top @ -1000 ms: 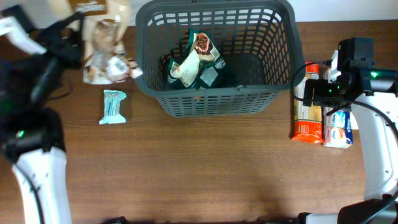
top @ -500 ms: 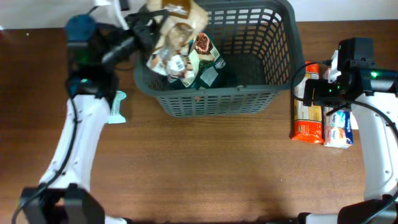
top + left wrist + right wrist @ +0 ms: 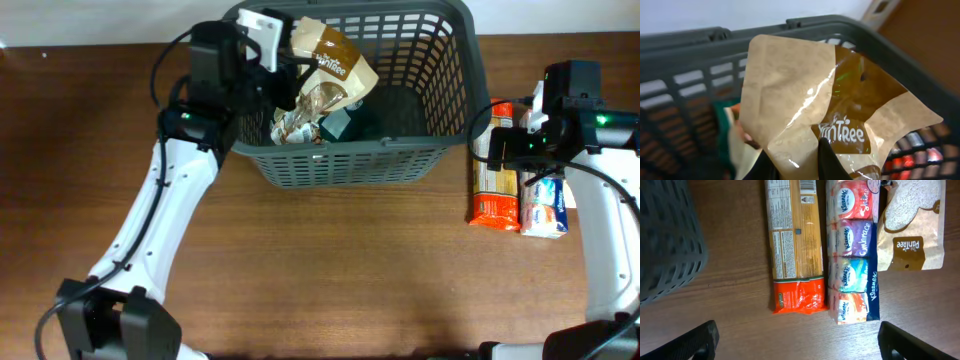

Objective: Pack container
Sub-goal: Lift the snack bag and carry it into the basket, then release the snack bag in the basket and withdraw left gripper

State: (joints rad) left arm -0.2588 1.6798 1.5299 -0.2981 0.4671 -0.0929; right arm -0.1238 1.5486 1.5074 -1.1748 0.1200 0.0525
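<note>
Our left claw [image 3: 796,162] is clamped on a brown SunTree pouch [image 3: 805,90], which we see hanging tilted over the left part of the container [image 3: 345,160], the dark grey basket at the far middle of the table [image 3: 320,270]. Beneath the pouch, a dark green packet [image 3: 345,122] lies on the basket's base. Our right claw [image 3: 800,342] hovers with its fingers wide apart above a pasta packet [image 3: 792,245] and a tissue pack [image 3: 852,255], right of the basket.

overhead: top-down, whole table [image 3: 330,270] | left wrist: close over container [image 3: 685,45] rim | right wrist: downward, near; container corner shared
</note>
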